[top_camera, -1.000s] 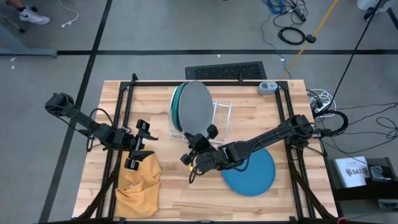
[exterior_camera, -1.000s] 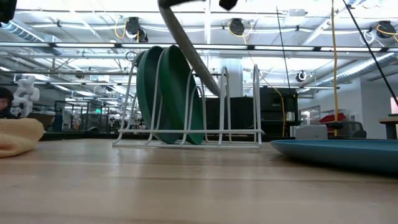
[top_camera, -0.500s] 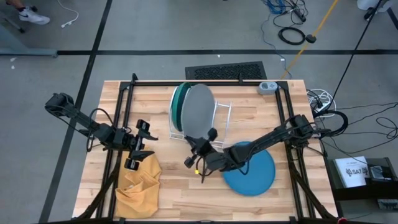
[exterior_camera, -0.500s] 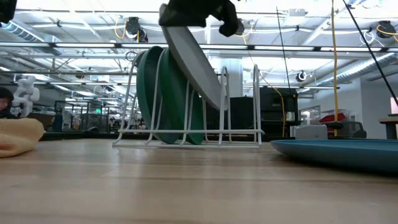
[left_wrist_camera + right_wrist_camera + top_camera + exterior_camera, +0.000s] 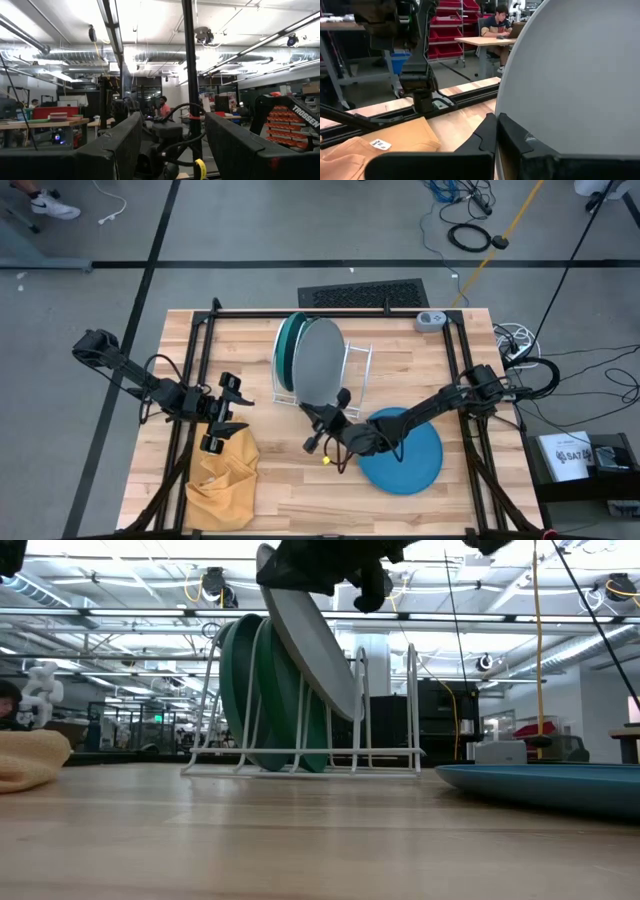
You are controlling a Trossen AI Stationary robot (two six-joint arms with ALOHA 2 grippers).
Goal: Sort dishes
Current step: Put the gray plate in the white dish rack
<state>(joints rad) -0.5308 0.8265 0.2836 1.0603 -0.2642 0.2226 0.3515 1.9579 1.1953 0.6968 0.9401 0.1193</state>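
Observation:
My right gripper [image 5: 322, 413] is shut on the grey plate [image 5: 320, 360], which stands tilted over the white wire rack [image 5: 358, 370]. In the low view the gripper [image 5: 325, 565] is at the plate's top, and the plate's lower edge [image 5: 352, 710] is among the rack's wires, above its base. The dark green plate [image 5: 240, 690] and the teal plate [image 5: 295, 710] stand on edge in the rack's slots. The light blue plate [image 5: 408, 452] lies flat on the table at the right. My left gripper [image 5: 226, 416] is open and empty above the mustard-yellow cloth [image 5: 220, 475]. My right gripper pinches the grey plate's upper rim [image 5: 530, 137] between its two fingers [image 5: 490, 135], one on each face. The fingers come from above and from the table's near side. The plate hangs tilted below them, its lower edge inside the rack and clear of the table.
Black frame rails [image 5: 190, 380] run along the table's left, right and far sides. A small grey device [image 5: 431, 320] sits at the far right corner. Bare wood lies between the cloth and the light blue plate.
My right gripper has gone down with the grey plate toward the rack. The plate stays tilted, and its lower edge has sunk deeper between the rack's wires.

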